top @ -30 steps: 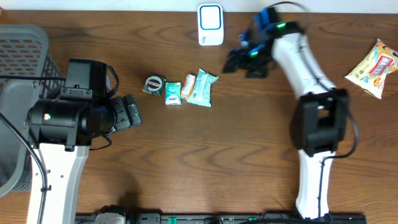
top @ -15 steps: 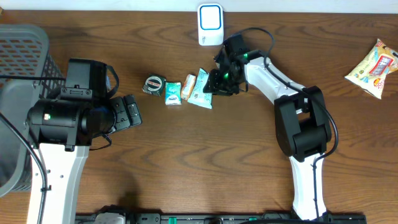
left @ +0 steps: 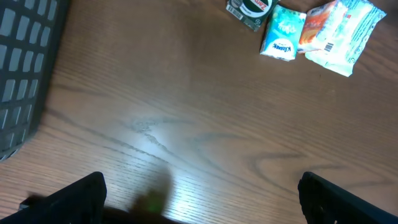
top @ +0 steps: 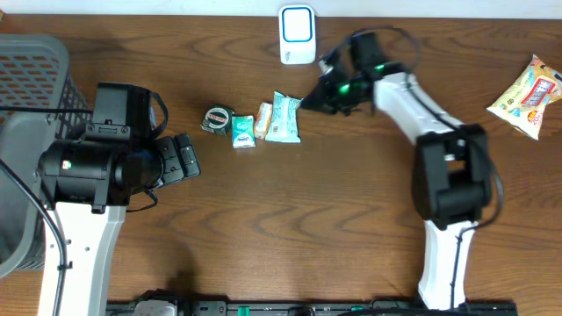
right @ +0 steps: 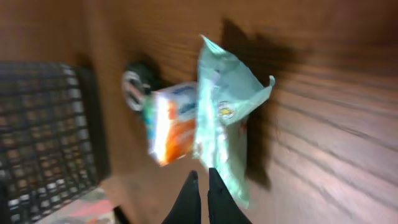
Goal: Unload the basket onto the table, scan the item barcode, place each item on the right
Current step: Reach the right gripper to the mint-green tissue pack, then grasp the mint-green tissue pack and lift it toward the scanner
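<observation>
A teal packet point(top: 284, 118) lies at the right end of a row of small items, below the white scanner point(top: 298, 35) at the table's far edge. My right gripper point(top: 309, 99) is at the packet's upper right corner, shut on its thin edge. In the right wrist view the dark fingers point(right: 203, 174) meet at the edge of the teal packet point(right: 227, 118), which casts a wide shadow on the wood. My left gripper point(top: 186, 158) stands open left of the row, and nothing lies between its fingers point(left: 202, 199). No barcode is legible.
Left of the teal packet lie an orange-and-white packet point(top: 265, 121), a small tissue pack point(top: 243, 132) and a round tape roll point(top: 216, 119). A grey basket point(top: 26, 88) fills the left edge. A yellow snack bag point(top: 529, 95) lies far right.
My right gripper swung left onto the teal packet, shut, and pulled back toward the scanner. The packet has turned more upright and shifted slightly. The left arm has not moved.
</observation>
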Motion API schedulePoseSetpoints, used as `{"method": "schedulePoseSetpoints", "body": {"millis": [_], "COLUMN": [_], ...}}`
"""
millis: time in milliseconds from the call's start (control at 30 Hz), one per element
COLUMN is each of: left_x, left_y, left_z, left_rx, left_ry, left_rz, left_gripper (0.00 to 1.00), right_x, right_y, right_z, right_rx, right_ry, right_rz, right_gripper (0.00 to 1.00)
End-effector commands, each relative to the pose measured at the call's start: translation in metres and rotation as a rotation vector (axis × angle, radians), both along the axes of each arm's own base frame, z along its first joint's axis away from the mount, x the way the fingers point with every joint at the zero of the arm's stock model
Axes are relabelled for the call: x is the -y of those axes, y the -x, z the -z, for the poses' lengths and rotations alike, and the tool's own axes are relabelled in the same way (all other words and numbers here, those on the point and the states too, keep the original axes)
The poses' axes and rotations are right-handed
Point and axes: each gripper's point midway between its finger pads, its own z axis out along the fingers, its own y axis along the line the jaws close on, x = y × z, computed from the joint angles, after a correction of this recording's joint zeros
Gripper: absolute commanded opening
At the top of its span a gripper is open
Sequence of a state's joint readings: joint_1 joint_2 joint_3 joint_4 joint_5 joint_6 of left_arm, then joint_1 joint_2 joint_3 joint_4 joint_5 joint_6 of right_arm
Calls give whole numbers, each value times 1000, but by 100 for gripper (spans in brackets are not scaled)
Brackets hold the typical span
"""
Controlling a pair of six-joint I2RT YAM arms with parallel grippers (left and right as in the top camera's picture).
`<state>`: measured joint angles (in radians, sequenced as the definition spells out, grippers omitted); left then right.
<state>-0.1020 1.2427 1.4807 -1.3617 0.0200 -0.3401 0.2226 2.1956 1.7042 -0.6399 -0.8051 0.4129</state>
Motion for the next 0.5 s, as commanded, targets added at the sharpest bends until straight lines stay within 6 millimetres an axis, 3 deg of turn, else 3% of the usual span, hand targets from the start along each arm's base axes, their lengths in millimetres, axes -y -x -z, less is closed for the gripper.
{"method": "schedulePoseSetpoints", "body": {"millis": [0, 67, 167, 233, 367, 467], "left_x": [-1, -1, -1, -1, -1, -1], "left_y": [0, 0, 0, 0, 0, 0], "left_z": [-1, -1, -1, -1, -1, -1], "left_rx": [2, 2, 3, 2, 2, 2], "left_ry": [-2, -2, -2, -2, -2, -2], "left_rz": [-3, -3, -3, -3, -3, -3], "left_gripper": [98, 98, 98, 98, 98, 98], "right_x": [9, 14, 13, 6, -14, -35], "right_y": [5, 5, 7, 10, 14, 14], "right_z": [-42, -34, -15, -4, 22, 46], "right_rx": [75, 61, 38, 21, -20, -33], "right_ry": [-53, -8, 80, 115, 186, 196], "right_rz": [-33, -14, 0, 1, 26, 25], "right_gripper": [4, 21, 53, 65, 74, 66]}}
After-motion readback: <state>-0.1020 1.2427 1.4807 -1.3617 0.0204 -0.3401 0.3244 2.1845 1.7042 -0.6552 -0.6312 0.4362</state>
